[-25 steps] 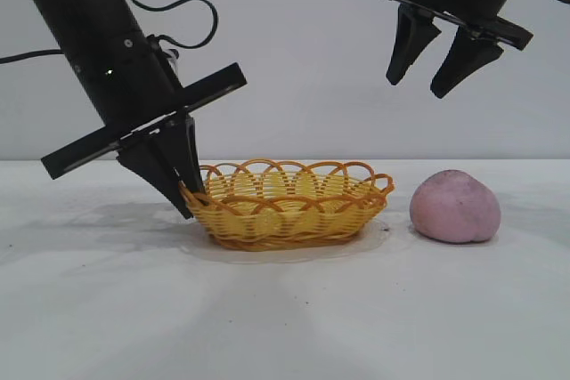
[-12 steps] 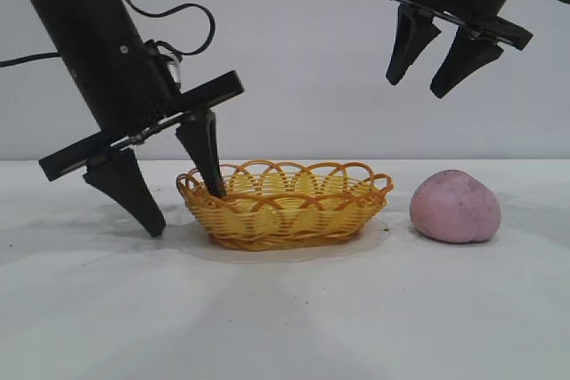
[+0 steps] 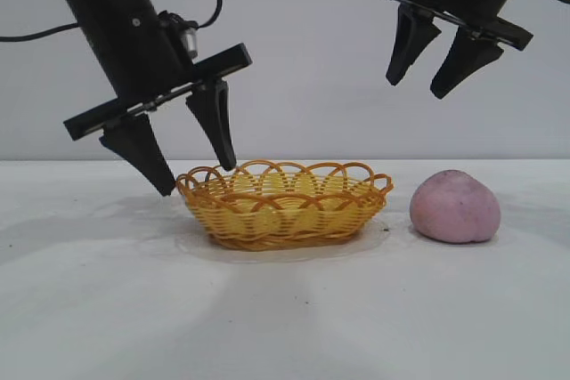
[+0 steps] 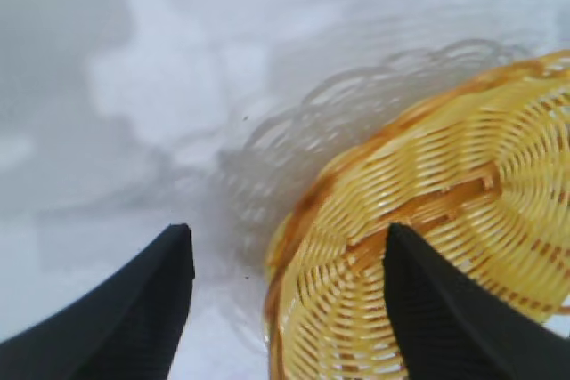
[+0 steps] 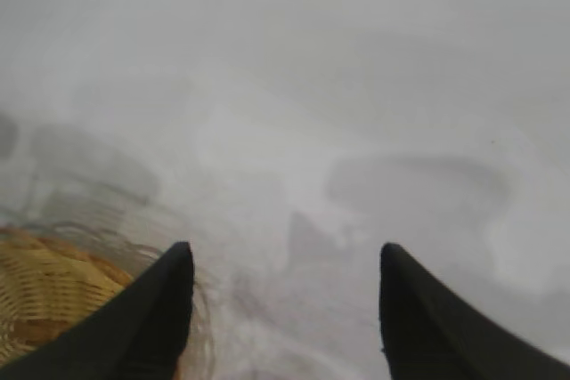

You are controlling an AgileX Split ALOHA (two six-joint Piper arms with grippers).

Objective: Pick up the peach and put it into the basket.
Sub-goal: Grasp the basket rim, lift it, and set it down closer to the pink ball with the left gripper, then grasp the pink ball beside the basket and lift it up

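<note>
The pink-mauve peach lies on the white table to the right of the yellow wicker basket. My left gripper is open and empty. It hangs just above the basket's left rim, one finger over the rim and one outside it. The left wrist view shows the basket's rim and weave between and under its fingers. My right gripper is open and empty, high above the gap between basket and peach. The right wrist view shows a bit of the basket and no peach.
The white table spreads wide in front of the basket and the peach. A pale wall stands behind. Cables hang from the left arm.
My left gripper opened at the basket's left rim, let it go and rose above it. The basket shifted slightly. The right arm and the peach have not moved.
</note>
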